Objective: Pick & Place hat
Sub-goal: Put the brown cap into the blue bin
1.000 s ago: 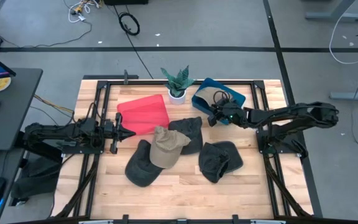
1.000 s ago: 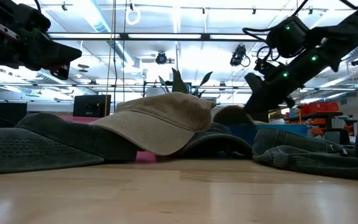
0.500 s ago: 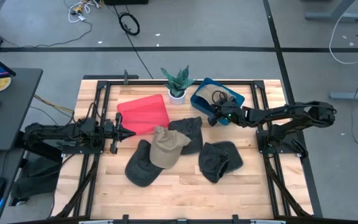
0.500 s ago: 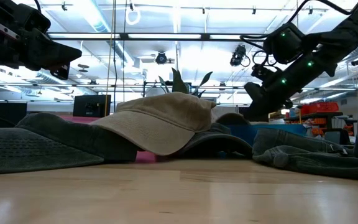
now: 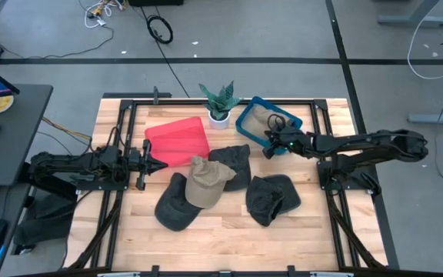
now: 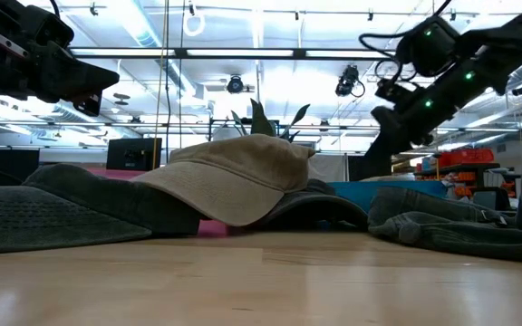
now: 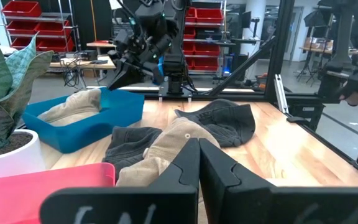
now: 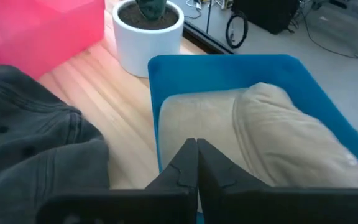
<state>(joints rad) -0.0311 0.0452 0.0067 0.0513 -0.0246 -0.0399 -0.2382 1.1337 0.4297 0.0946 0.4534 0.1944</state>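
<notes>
The left gripper (image 5: 160, 164) waits with fingers pressed together beside the red box (image 5: 178, 141). A tan hat (image 5: 206, 182) lies on dark hats in the middle. The right gripper (image 5: 268, 149) hangs pinched tight, holding nothing, at the blue bin's (image 5: 246, 122) edge. Another tan hat (image 8: 272, 143) lies inside that bin.

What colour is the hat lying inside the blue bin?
Tan hat, clearest in the right wrist view.
</notes>
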